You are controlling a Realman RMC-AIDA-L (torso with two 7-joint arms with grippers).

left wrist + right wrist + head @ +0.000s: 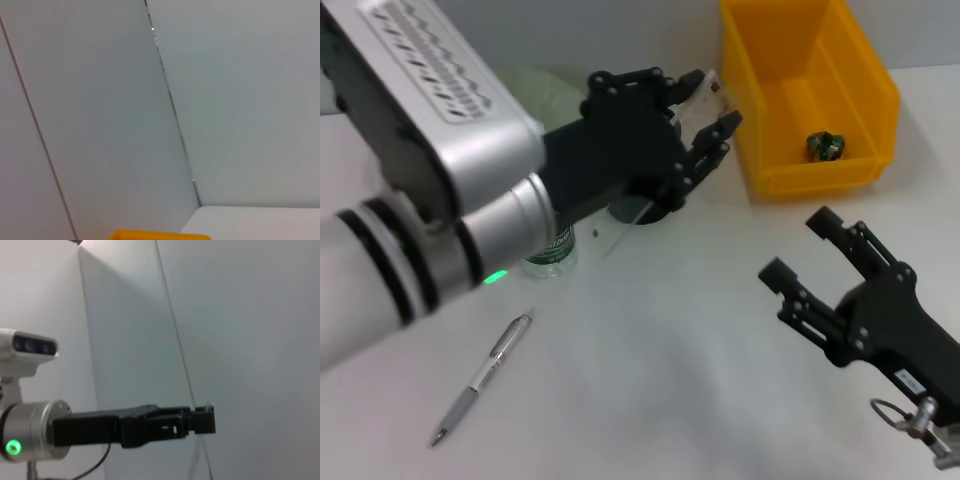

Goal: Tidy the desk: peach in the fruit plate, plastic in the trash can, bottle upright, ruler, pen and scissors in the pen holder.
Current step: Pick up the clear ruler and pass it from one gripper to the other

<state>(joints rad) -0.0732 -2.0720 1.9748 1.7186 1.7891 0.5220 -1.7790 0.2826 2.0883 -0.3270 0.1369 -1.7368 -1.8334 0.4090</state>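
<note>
Left claw (705, 110): up at 12 o'clock on the table, just beside the yellow bin (865, 95), fingers pinched on a pale crinkly scrap
Plastic scrap (706, 92): held in the left claw, near the bin's rim at its 9 o'clock side, not yet over the inside
How the plastic handles: looks very light, thin and floppy; likely slippery and easy to drop; best pinched in a bunched-up part, as now
Yellow bin: at 1 o'clock, open on top, with a small green thing (825, 145) at its bottom; looks like the trash can
Right claw (798, 250): low at 4 o'clock, hanging over bare table, fingers spread wide, holding nothing, touching nothing
Pen (485, 377): lying flat at 8 o'clock, well apart from both claws; thin, stiff and smooth, may roll; best gripped across the middle
Bottle (552, 252): at 10 o'clock, mostly hidden under the left arm, only a clear part with a green label showing; cannot tell if it stands or lies
Clear flat piece (625, 222): under the left claw by a dark round thing (645, 208); may be the ruler and the pen holder, cannot tell for sure
Peach, scissors: not seen; fruit plate: pale green, partly seen behind the left arm
Step now: likely moving the plastic over the bin to let go
</note>
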